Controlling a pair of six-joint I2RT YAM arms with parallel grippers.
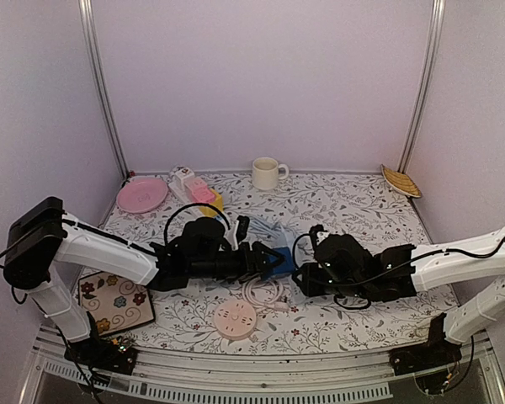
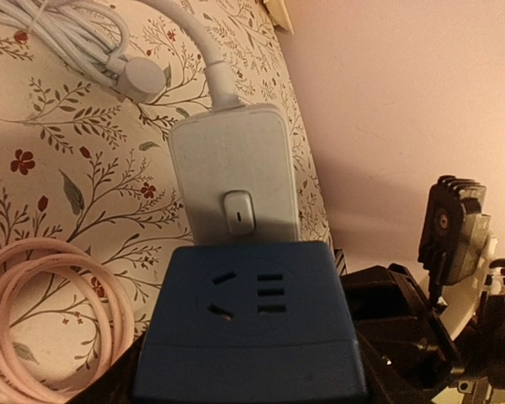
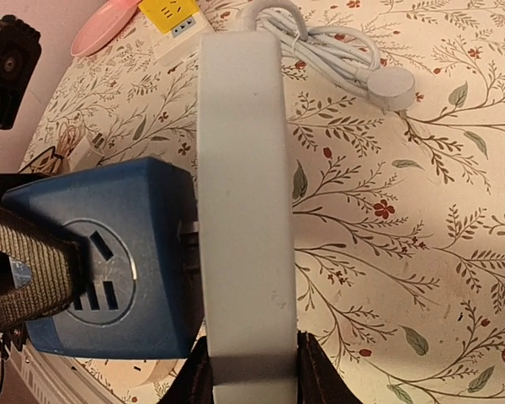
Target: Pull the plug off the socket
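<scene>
- The blue plug (image 3: 126, 252) is over the middle of the bench, pinched in the left jaws. One dark finger (image 3: 34, 269) lies across its socket face.
- Its back faces the white power strip (image 3: 244, 210), and metal pins (image 3: 189, 227) show in the thin gap between the two.
- The right jaws are closed narrowly on the power strip, with a finger against either flat face.
- The strip's white cable (image 2: 67, 34) lies bundled on the bench toward the back edge. A pink cable coil (image 2: 50, 311) lies near the plug, toward the front edge.
- The bench (image 1: 362, 210) has a cream cloth printed with leaves and small red flowers, and plain pale walls close it in on three sides.
- A pink plate (image 1: 141, 194) lies in the back left corner and a white mug (image 1: 266, 173) stands at the back edge.
</scene>
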